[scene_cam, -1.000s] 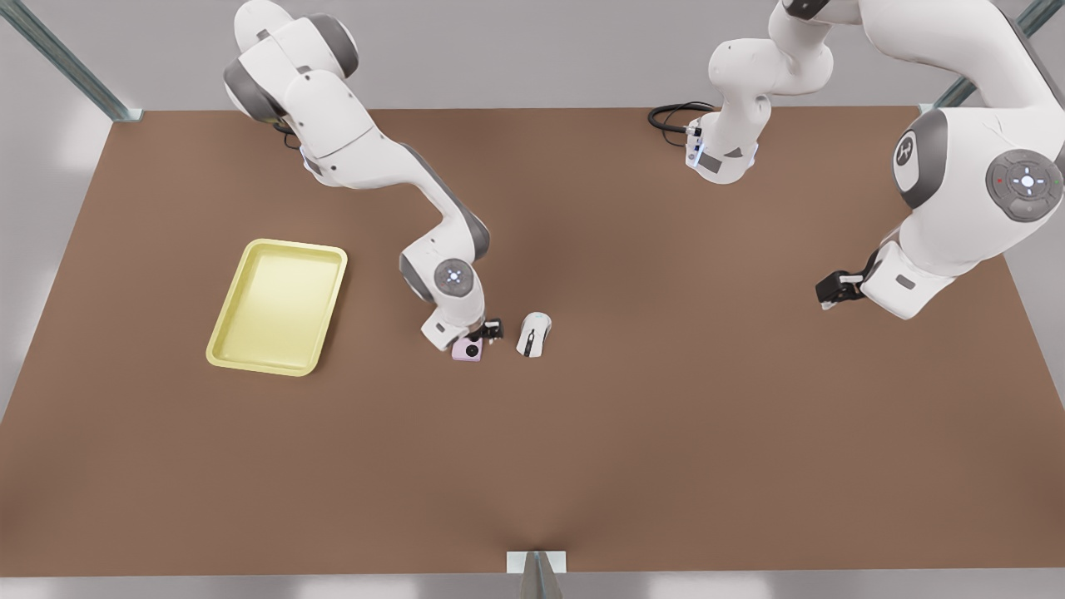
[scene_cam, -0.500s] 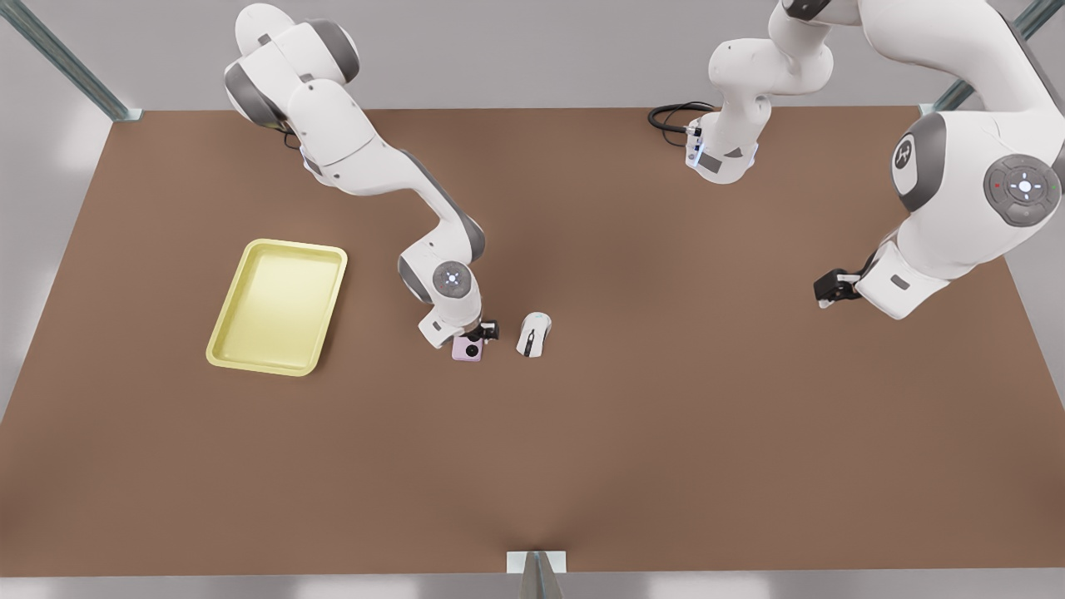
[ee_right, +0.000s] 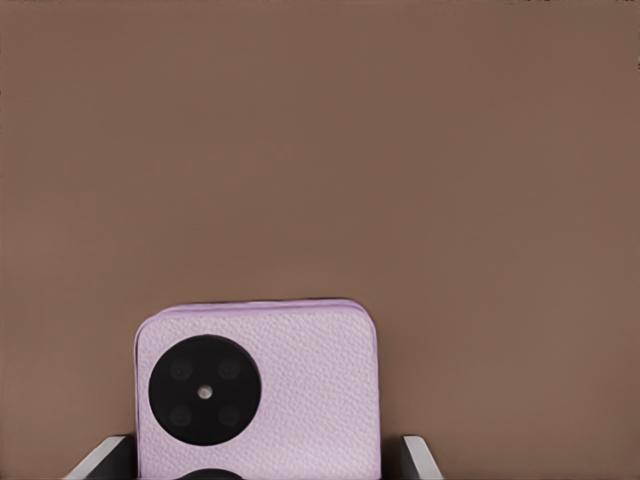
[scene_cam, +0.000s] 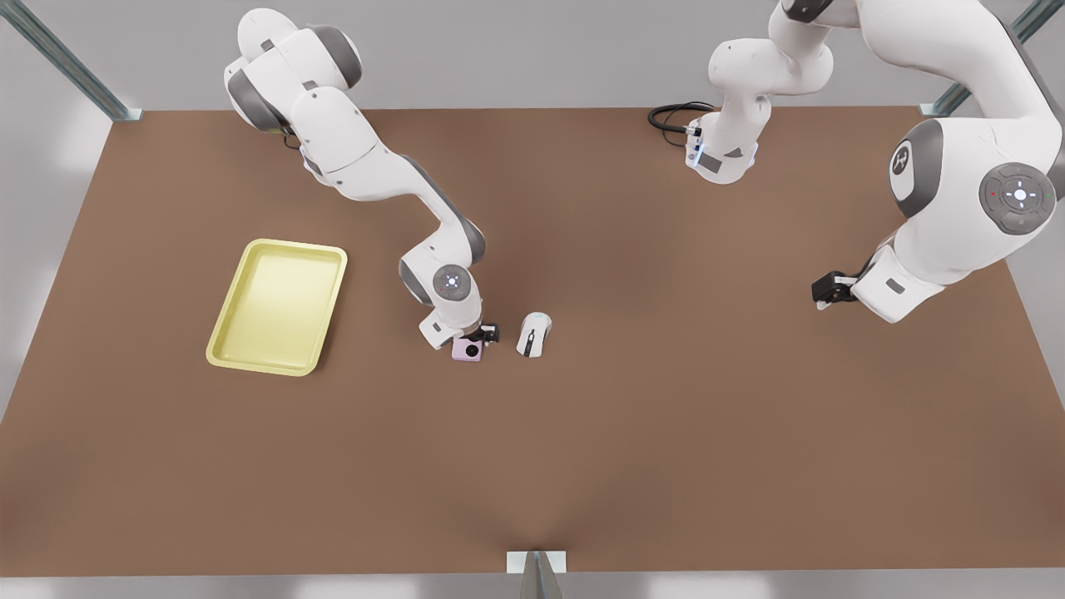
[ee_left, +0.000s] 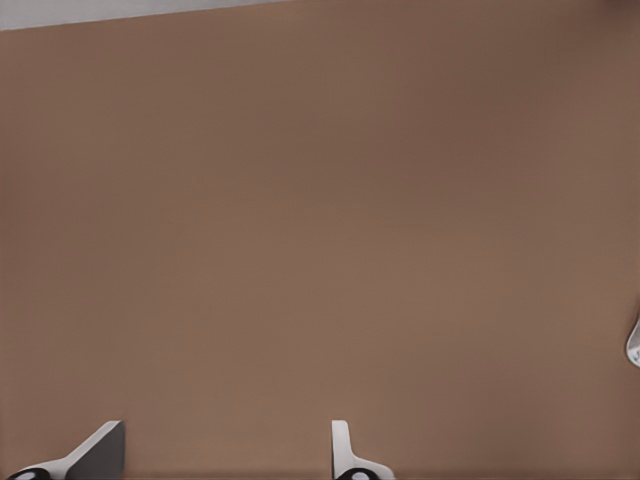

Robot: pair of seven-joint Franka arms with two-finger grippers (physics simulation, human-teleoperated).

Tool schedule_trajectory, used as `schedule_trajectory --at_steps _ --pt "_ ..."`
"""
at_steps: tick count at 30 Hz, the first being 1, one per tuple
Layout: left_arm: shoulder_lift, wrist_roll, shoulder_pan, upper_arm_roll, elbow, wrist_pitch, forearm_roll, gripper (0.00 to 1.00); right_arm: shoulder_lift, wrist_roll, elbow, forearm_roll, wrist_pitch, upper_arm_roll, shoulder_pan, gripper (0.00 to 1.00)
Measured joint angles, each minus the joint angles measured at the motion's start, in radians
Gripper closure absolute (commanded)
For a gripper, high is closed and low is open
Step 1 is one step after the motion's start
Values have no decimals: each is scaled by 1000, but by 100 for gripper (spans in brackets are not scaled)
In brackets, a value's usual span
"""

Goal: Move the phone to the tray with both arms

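Right gripper (scene_cam: 476, 337) down at table (scene_cam: 666, 433) centre, fingers (ee_right: 420, 458) spread astride pink phone (scene_cam: 469, 350); contact unclear. Mouse (scene_cam: 533, 334) at phone's 3 o'clock, tray (scene_cam: 278, 305) at 9 o'clock. Left gripper (scene_cam: 825, 293) waits, fingers (ee_left: 345, 455) apart.

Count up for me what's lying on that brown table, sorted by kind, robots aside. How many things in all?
Phones: 1, the pink phone, sitting between the fingers of the right pincer.
Computer mice: 1, the white mouse beside it.
Trays: 1, the pale yellow tray.
Cables: none but the robots' own at the far edge.
Total: 3.
The left pincer waits over bare table.
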Motion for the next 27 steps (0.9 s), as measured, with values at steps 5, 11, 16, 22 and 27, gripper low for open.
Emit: schedule_trajectory --at_steps 5,11,16,22,27 --pt "1 5 0 0 -1 0 0 0 3 6 1 0 4 0 0 11" --pt "4 10 0 0 0 0 0 0 3 6 1 4 7 0 -1 18" --pt "4 13 0 0 1 0 -1 0 3 4 1 5 8 0 -2 19" --pt "4 16 0 0 0 0 -1 0 2 1 1 7 8 0 -2 22" --pt "4 18 0 0 1 0 -1 0 -6 0 -1 5 9 0 -8 22"
